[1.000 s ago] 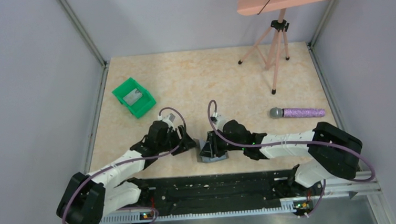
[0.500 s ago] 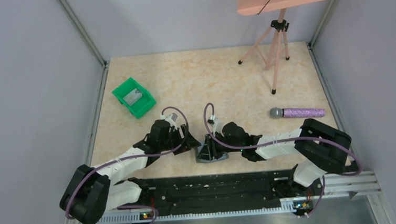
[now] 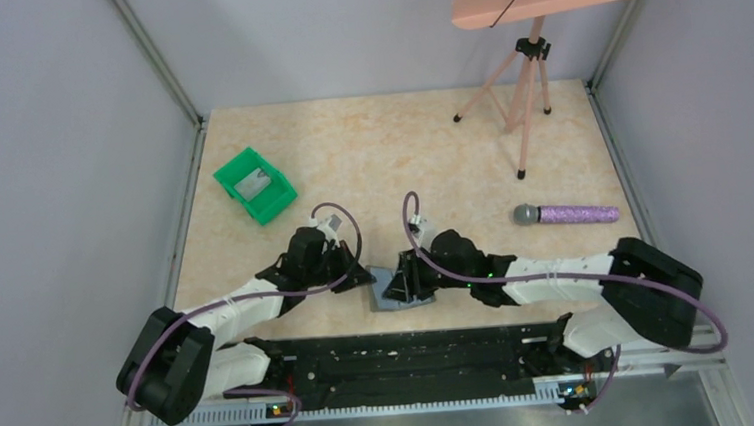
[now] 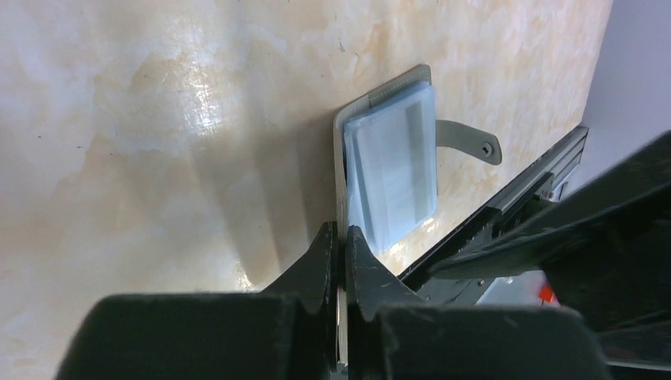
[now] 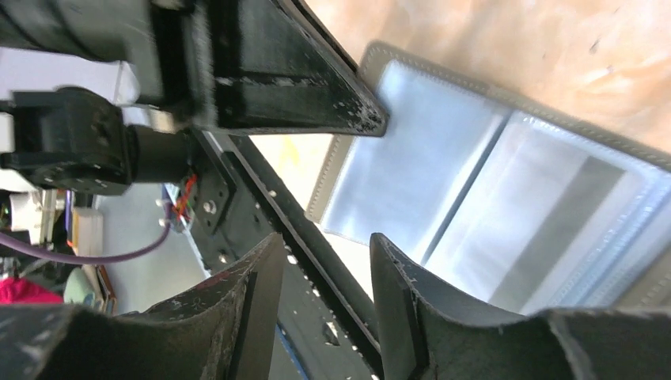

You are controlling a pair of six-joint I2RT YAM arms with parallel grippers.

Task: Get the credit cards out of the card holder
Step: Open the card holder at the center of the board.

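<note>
The grey card holder [image 3: 391, 300] lies spread open on the table near the front rail. In the left wrist view my left gripper [image 4: 340, 231] is shut on the thin near edge of the card holder [image 4: 392, 154], whose blue-grey pockets and dark stripe face up. My right gripper [image 5: 323, 241] is open with nothing between its fingers, and it hovers over the near half of the card holder [image 5: 411, 178]. From above, the left gripper [image 3: 365, 277] and right gripper [image 3: 405, 279] meet over the holder. I cannot tell the credit cards apart from the clear pockets.
A green bin [image 3: 274, 202] with a flat grey item in it stands at the back left. A purple microphone [image 3: 569, 214] lies at the right. A pink tripod stand [image 3: 525, 92] rises at the back right. The black front rail [image 3: 413, 356] runs just in front of the holder.
The left gripper's jaws have closed on the holder's edge. My right gripper has opened wider and pulled back a little to the right. The holder now lies flatter.
</note>
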